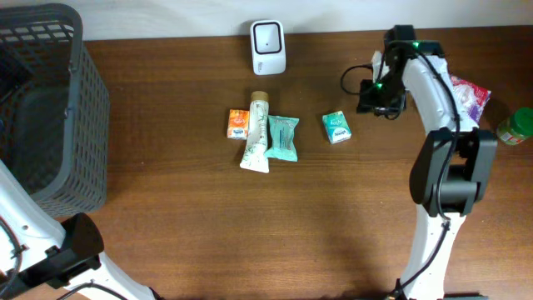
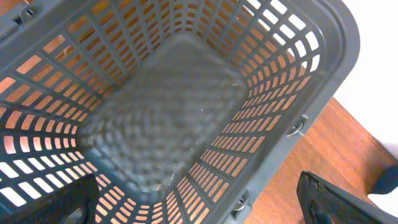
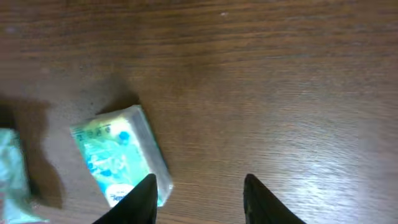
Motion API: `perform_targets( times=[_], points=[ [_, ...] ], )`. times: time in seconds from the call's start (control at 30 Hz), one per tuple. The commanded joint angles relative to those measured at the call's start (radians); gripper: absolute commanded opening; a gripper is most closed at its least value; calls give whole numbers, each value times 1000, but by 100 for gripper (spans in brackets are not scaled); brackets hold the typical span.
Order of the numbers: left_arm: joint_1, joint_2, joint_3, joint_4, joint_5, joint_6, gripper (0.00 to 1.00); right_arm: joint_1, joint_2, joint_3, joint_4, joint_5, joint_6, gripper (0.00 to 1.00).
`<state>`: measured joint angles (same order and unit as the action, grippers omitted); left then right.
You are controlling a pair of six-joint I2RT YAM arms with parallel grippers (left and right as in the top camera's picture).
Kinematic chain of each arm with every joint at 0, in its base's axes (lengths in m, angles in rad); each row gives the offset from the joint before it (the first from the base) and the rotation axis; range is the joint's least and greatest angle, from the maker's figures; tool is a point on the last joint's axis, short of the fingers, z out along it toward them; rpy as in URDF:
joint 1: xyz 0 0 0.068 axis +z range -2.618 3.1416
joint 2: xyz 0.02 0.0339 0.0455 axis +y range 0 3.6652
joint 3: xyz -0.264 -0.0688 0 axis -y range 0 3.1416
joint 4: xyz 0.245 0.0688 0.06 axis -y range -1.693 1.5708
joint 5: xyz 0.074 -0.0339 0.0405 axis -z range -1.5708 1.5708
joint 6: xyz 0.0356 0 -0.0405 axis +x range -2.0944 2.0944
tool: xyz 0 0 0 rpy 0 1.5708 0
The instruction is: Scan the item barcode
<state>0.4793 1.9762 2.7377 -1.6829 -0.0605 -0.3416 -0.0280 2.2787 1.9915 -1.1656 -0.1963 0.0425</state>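
right gripper (image 3: 202,202) is part open, nothing between the fingers (image 3: 144,200), just bare table (image 3: 298,81) in the gap. it hangs over the wood to the right of the small green-white pack (image 3: 118,155). in the wrist view the pack lies flat just beside one finger and its corner overlaps the fingertip, can't tell if they touch. from overhead the pack (image 1: 336,127) sits right of centre, apart from the other items and between them and the right gripper (image 1: 376,98). the white scanner (image 1: 267,46) stands at the back edge of the table, well apart from the pack. left of the pack is a cluster: an orange packet (image 1: 238,123), a white tube (image 1: 256,133) beside it, and a teal packet (image 1: 282,137) touching the tube. left gripper (image 2: 202,208) is spread wide and holds nothing, with both fingers at the bottom corners of its wrist view, looking down into the grey basket (image 2: 292,74), which has nothing in it. the basket (image 1: 83,92) is at the far left of the table. behind the right arm are a red-white bag (image 1: 471,93) and a green-lidded jar (image 1: 516,127).
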Motion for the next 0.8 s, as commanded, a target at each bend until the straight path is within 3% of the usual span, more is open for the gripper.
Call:
perform_targets(
  times=[0.0,0.27,0.4,0.43,0.47,0.53,0.6,0.77],
  points=[
    [2,-6,3,1,-5,-6,99,2,48,1,3,-168,-73,39],
    [2,-6,3,1,-5,-6,99,2,103,-14,2,-246,-72,45],
    [2,-6,3,1,-5,-6,99,2,103,-107,62,-246,-72,44],
    [2,-6,3,1,-5,-6,99,2,103,-150,100,-259,-72,39],
    [2,-6,3,1,-5,-6,99,3,103,-177,125,-292,-68,26],
    [2,-6,3,1,-5,-6,99,2,103,-182,127,-418,-69,4],
    [2,-6,3,1,-5,-6,99,2,103,-181,126,-570,-69,4],
    [2,-6,3,1,-5,-6,99,0,97,-66,148,-1242,-72,4]
  ],
)
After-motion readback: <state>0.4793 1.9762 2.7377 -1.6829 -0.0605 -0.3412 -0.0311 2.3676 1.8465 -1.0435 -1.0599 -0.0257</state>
